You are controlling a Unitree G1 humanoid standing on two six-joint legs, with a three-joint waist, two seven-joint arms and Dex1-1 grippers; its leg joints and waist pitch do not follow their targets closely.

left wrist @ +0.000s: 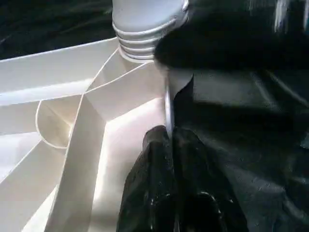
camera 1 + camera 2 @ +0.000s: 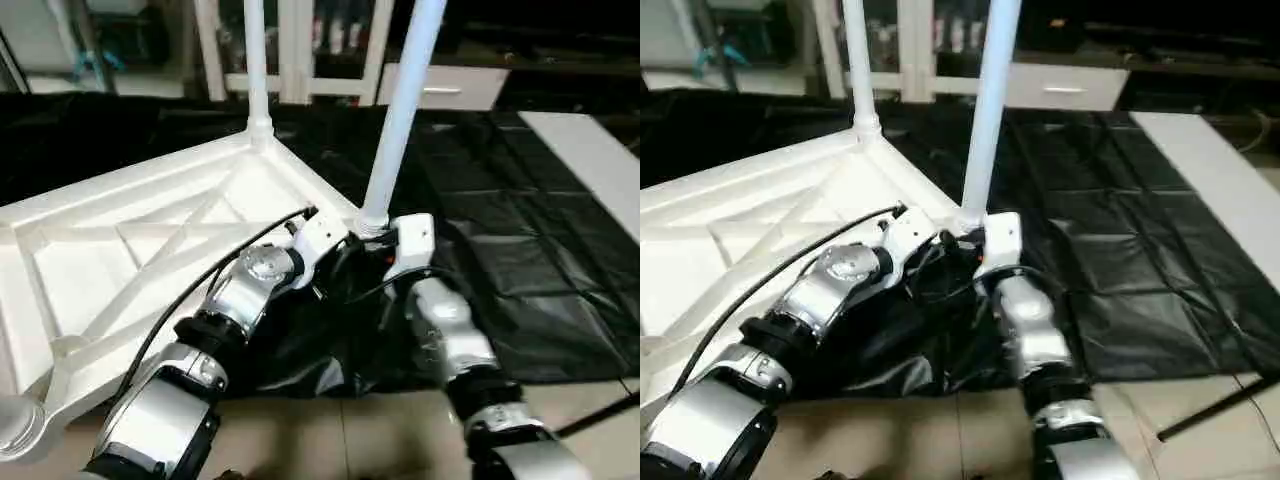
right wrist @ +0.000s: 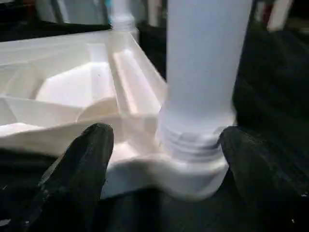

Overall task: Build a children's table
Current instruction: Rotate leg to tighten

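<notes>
Two black fingers [image 3: 79,164] of the right gripper [image 3: 164,169] stand apart, one each side of the near leg [image 2: 400,110] at its threaded base, not clamping it. Left gripper [image 1: 171,159] is pinched closed on the rim of the table top [image 2: 130,240] beside that corner socket [image 3: 193,171]. Top lies ribbed side up on black sheeting [image 2: 520,260]; a second leg [image 2: 256,60] stands at the far corner.

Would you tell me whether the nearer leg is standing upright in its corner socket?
Upright: the nearer leg rises from its corner socket on the upturned top; thread rings show above it, so full seating is uncertain.
</notes>
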